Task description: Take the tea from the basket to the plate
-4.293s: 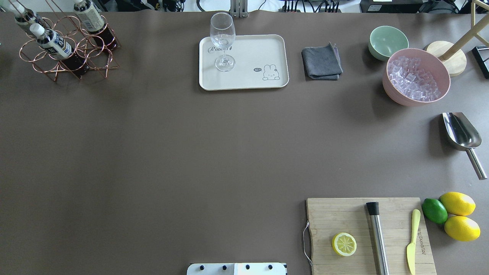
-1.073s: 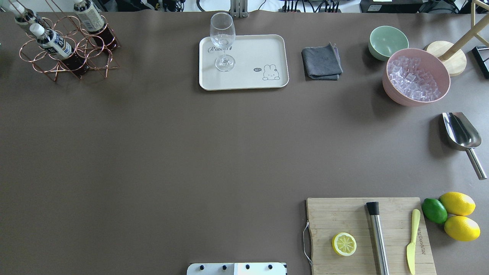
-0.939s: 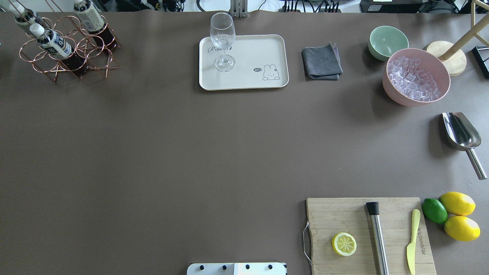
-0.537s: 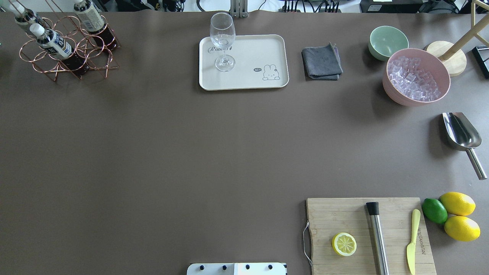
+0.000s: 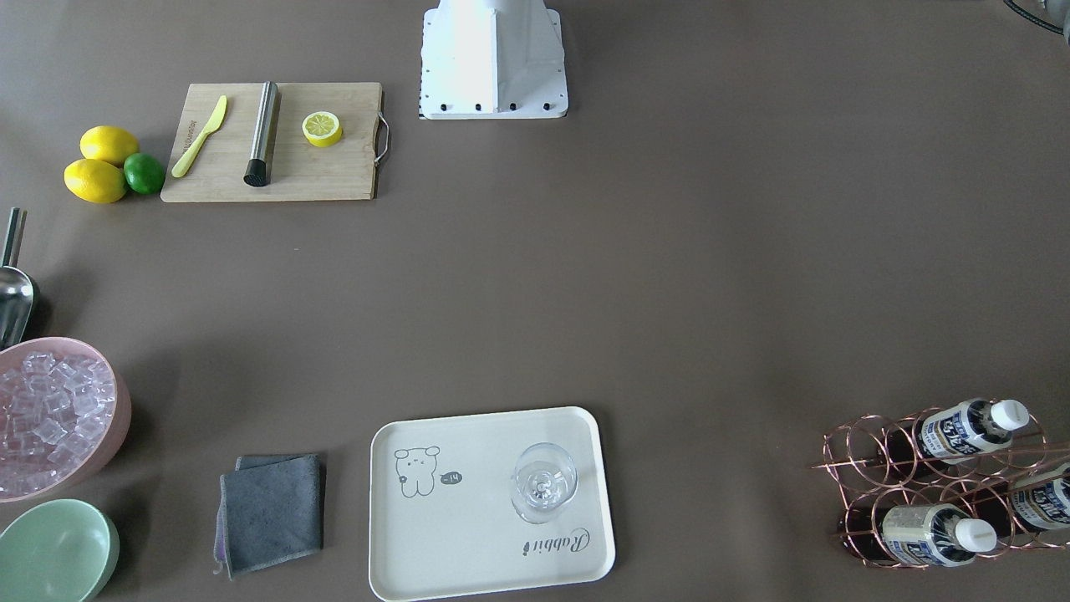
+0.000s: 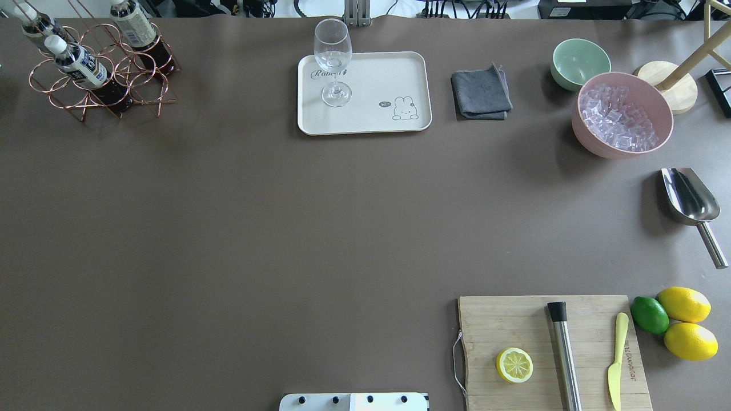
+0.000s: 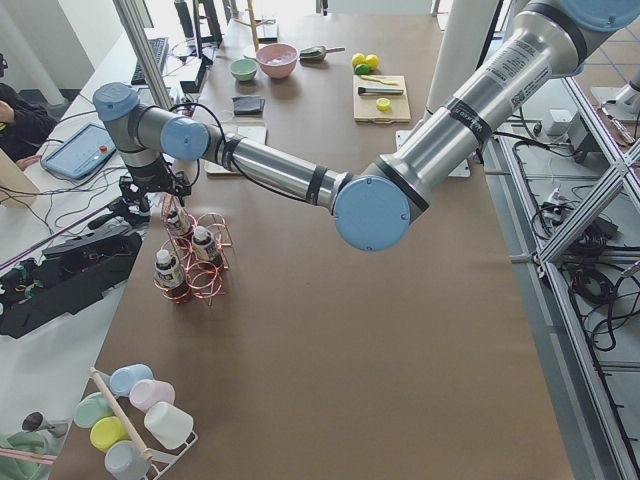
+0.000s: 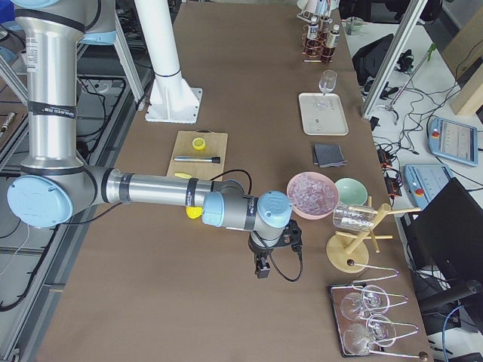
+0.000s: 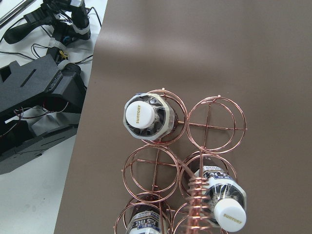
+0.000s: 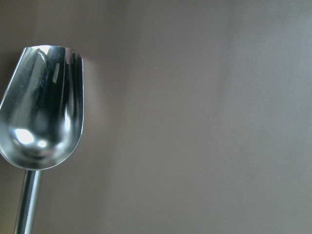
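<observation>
Nothing has shifted: the tea bottle (image 9: 141,114) stands in the copper wire basket (image 6: 143,85), well apart from the cream tray (image 6: 371,74), the left claw (image 7: 148,192) above it, wide or narrow I cannot tell, the grasp seemingly pending.

Robotics lab, test cell. Two industrial arms work one table (image 6: 228,228): left arm (image 7: 440,130) and right arm (image 8: 151,188). A white base (image 5: 493,58) with bolt heads along its edge sits at the table's edge. An aluminium profile frame (image 8: 391,64) stands across the table from the base. On that far side, off the table, is a teach pendant (image 8: 455,141) with a red stop button, plus cable bundles (image 6: 445,8) and black electronics (image 9: 34,97). The tabletop has a plain brown cover with drink props staged on it: cutting board (image 6: 551,348) near the base, plate (image 6: 377,74) opposite the base.
</observation>
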`<action>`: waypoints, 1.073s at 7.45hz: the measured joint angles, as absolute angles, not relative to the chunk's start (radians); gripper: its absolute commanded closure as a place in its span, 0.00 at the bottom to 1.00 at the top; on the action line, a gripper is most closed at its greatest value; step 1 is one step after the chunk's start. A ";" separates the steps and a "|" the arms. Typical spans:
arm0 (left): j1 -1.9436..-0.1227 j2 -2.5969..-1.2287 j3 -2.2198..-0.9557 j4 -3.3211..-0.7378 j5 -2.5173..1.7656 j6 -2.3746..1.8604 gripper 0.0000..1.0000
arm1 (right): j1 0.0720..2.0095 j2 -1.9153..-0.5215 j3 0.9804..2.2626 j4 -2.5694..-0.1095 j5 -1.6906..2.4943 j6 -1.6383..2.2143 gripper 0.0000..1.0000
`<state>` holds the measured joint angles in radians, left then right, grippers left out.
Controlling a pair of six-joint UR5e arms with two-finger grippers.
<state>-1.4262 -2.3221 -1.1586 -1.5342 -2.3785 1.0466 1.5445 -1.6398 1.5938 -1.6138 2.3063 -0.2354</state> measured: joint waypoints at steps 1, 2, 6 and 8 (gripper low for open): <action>-1.424 -2.314 -1.165 -1.534 -2.380 1.047 1.00 | 1.545 -1.640 1.594 -1.614 2.307 -0.236 0.00; -1.427 -2.308 -1.171 -1.532 -2.381 1.047 1.00 | 1.545 -1.640 1.594 -1.614 2.307 -0.237 0.00; -1.456 -2.293 -1.215 -1.523 -2.401 1.045 1.00 | 1.544 -1.639 1.591 -1.613 2.307 -0.238 0.00; -1.488 -2.270 -1.317 -1.475 -2.423 1.045 1.00 | 1.544 -1.636 1.588 -1.613 2.307 -0.240 0.00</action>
